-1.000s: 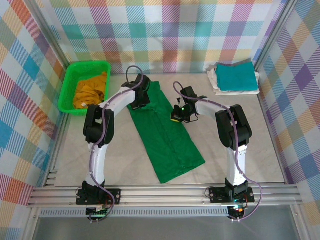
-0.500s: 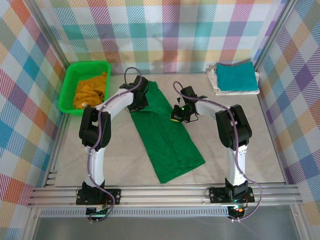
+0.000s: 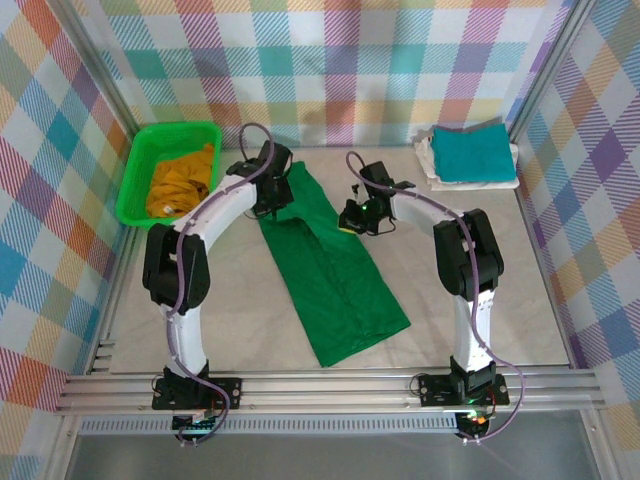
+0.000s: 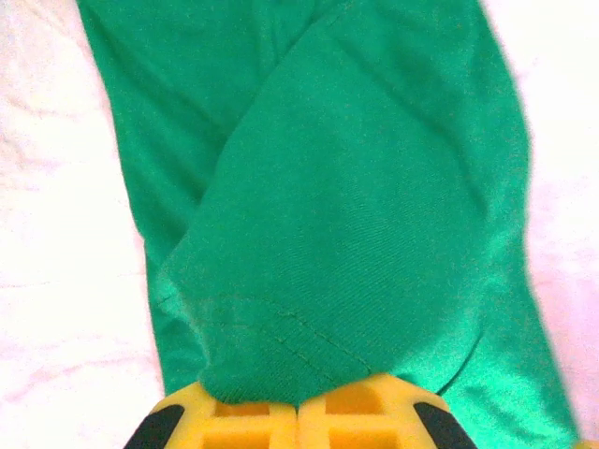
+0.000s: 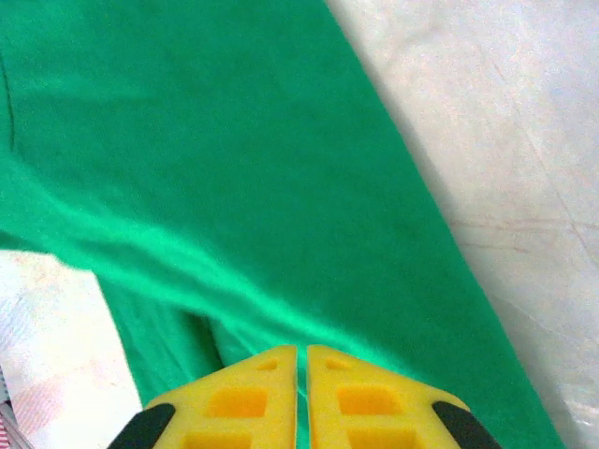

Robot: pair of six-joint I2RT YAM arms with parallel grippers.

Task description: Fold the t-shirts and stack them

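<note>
A dark green t-shirt (image 3: 335, 275) lies as a long strip slanting from the far centre of the table toward the near right. My left gripper (image 3: 272, 205) is at its far left edge, shut on a raised fold of the green cloth (image 4: 356, 234) that runs into the yellow fingertips (image 4: 298, 402). My right gripper (image 3: 350, 222) is at the strip's far right edge. Its jaws (image 5: 301, 351) stand almost together, with green cloth (image 5: 234, 187) showing through the thin slit. A teal t-shirt (image 3: 470, 152) lies folded on a white one (image 3: 428, 160) at the far right. A mustard yellow t-shirt (image 3: 180, 180) is crumpled in the basket.
The bright green plastic basket (image 3: 128, 205) stands at the far left by the wall. Checked curtain walls and metal posts close in the table on three sides. A rail (image 3: 330, 385) runs along the near edge with both arm bases on it.
My left arm has stretched out and its gripper has moved a little farther back with the cloth. My right gripper has shifted slightly back and left. The shirt's near end has stayed put.
</note>
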